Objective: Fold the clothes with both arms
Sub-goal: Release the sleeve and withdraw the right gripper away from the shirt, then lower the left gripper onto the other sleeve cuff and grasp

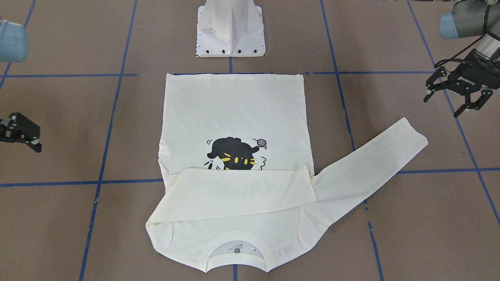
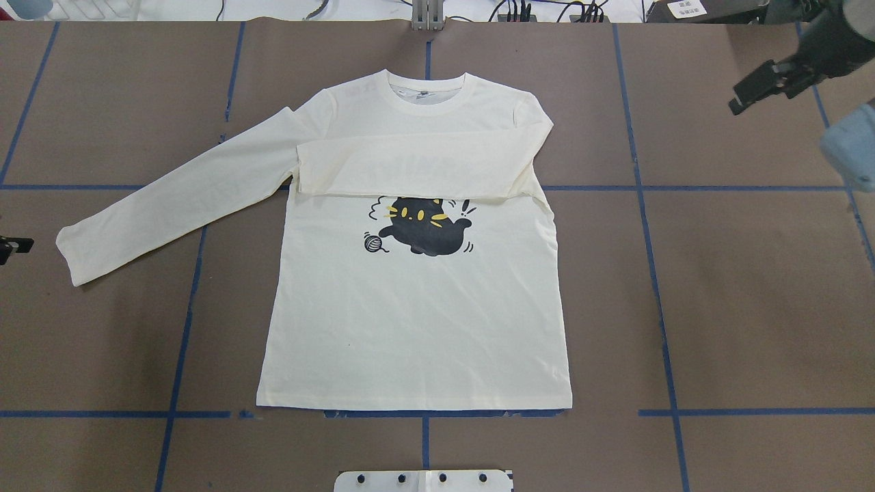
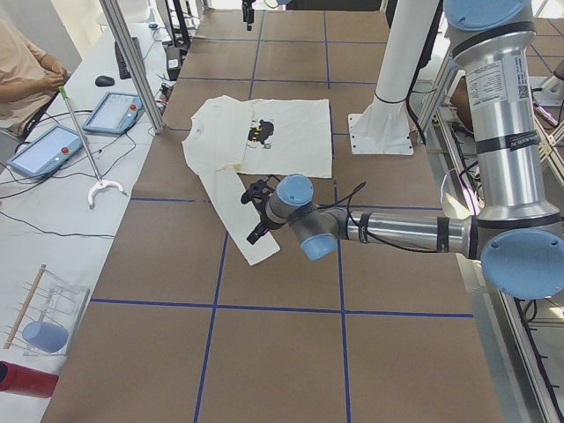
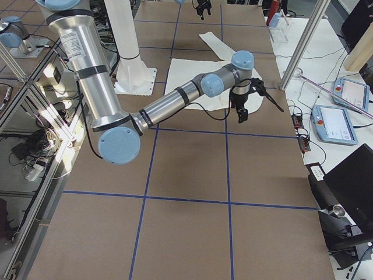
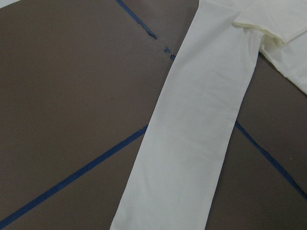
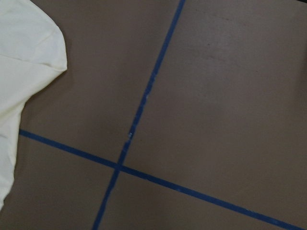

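Note:
The cream-white shirt (image 2: pixel 410 321) lies flat and front up on the brown table, its collar at the far edge from the robot. The black cat print (image 2: pixel 427 229) shows. One sleeve (image 2: pixel 410 164) is folded across the chest and hides the word. The other sleeve (image 2: pixel 178 191) stretches out flat toward the robot's left. My left gripper (image 1: pixel 441 107) hangs open and empty above the table beyond that sleeve's cuff (image 1: pixel 414 134). My right gripper (image 1: pixel 23 134) is open and empty, well off the shirt's other side. The left wrist view shows the stretched sleeve (image 5: pixel 196 129). The right wrist view shows a shirt edge (image 6: pixel 24 62).
The white pedestal base (image 1: pixel 230 35) stands at the shirt's hem side. Blue tape lines (image 2: pixel 649 188) grid the brown table. An operators' bench with tablets (image 3: pixel 53 145) and a seated person (image 3: pixel 22 70) runs along the far side.

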{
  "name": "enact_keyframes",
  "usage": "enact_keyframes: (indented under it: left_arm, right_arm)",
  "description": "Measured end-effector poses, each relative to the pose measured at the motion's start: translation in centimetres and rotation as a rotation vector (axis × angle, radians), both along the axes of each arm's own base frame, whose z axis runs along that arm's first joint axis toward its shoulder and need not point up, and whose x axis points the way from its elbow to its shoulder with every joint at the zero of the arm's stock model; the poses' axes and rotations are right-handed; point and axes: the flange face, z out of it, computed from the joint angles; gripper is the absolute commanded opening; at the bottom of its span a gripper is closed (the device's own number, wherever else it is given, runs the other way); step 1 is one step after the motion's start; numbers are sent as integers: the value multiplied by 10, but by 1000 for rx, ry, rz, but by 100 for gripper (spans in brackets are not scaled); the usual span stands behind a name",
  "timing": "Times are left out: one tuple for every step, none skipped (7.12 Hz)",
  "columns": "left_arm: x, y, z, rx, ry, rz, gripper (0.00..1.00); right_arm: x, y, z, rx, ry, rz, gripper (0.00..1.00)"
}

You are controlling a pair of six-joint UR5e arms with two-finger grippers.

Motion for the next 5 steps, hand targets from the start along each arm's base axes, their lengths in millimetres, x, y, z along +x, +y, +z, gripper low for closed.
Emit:
enact_keyframes:
  left_arm:
    - [19,9,12,2,-44,13,94]
    - [35,16,21,4,-73,31,89]
    - [50,21,29,8,-99,45,86]
    - [61,23,34,12,-115,57,86]
    - [71,23,37,15,-122,69,87]
  right_arm:
    - [39,18,38,2,-15,-9,100]
    - [62,34,61,5,-24,-5,100]
    - [73,45,75,5,-29,0,100]
    - [78,51,80,3,-31,5,100]
    - [81,53,83,2,-32,7,100]
